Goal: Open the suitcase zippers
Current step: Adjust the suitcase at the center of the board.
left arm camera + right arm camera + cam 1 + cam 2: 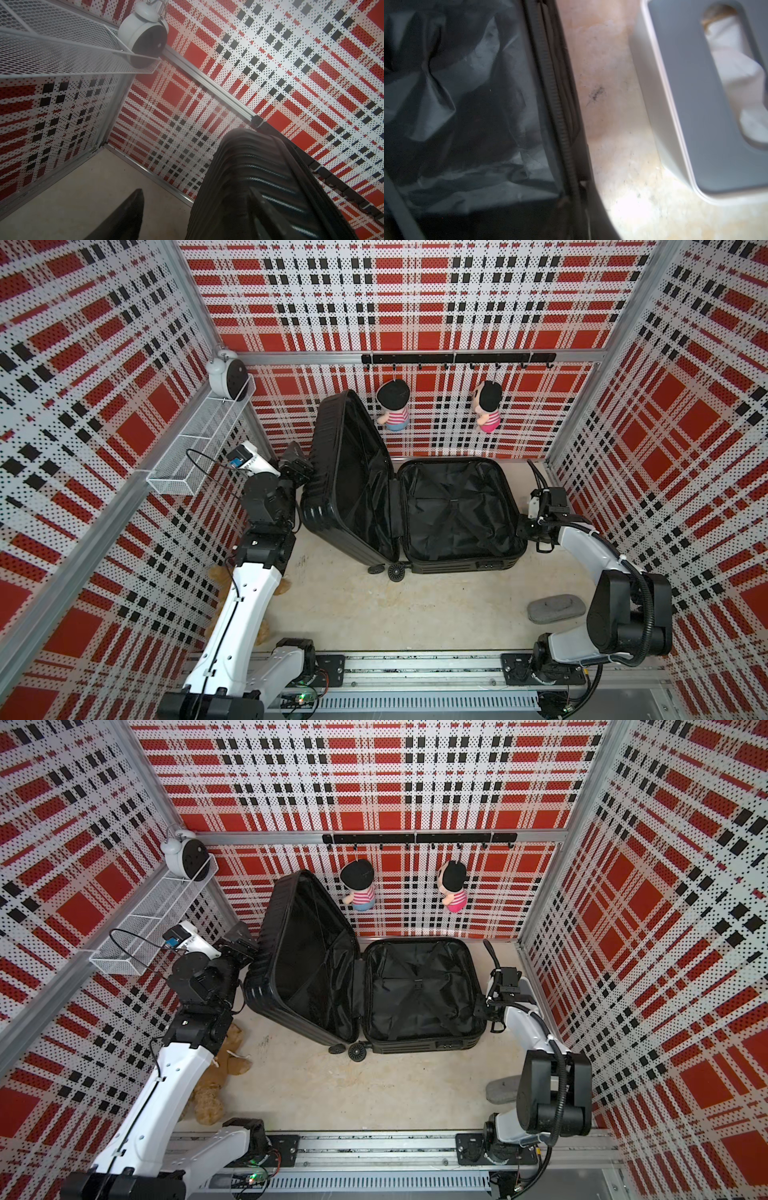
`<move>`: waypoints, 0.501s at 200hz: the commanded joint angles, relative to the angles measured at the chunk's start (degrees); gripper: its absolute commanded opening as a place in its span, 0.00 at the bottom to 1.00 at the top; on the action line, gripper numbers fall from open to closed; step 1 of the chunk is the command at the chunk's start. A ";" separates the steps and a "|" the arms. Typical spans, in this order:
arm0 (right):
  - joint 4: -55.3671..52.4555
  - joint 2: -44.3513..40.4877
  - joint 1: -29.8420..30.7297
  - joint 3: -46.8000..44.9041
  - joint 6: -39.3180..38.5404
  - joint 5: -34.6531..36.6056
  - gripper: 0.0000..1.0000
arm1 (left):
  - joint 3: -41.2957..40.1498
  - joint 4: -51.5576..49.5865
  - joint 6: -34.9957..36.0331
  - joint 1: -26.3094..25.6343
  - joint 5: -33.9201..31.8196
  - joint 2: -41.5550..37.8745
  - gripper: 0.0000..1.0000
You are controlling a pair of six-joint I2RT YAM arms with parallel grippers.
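Plaid booth (pixel 415 302), suitcase (pixel 453 510) lid beside spread-open left end effector (pixel 302 467), right end effector (pixel 527 527) at rim, grip unclear

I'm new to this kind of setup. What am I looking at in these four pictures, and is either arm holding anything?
Two robot arms stand on a rail along one side of a plaid-walled booth. Two pictures look down from overhead, nearly alike; the other two come from a camera on each wrist. On the floor lies a black suitcase, already unzipped: one half flat, the other raised. The left end effector stands open at the raised half's ribbed outside, clamping nothing. The right end effector sits at the flat half's edge; it is slightly open, and whether it holds anything doesn't show. Its wrist camera sees the zip track and a tissue box beside the case. A grey pad and a brown plush also lie on the floor.
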 commanded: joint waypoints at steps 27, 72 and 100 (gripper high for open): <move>-6.01 -13.21 1.95 3.82 3.43 4.14 0.69 | -1.80 -7.70 2.92 -1.88 2.29 2.05 0.78; 3.39 -7.26 24.83 9.89 10.28 -3.18 0.77 | -2.14 -7.52 2.93 -1.98 1.23 3.62 0.78; 10.11 3.72 33.69 15.35 13.77 -6.18 0.77 | -2.70 -8.08 3.03 -2.18 -1.28 4.24 0.78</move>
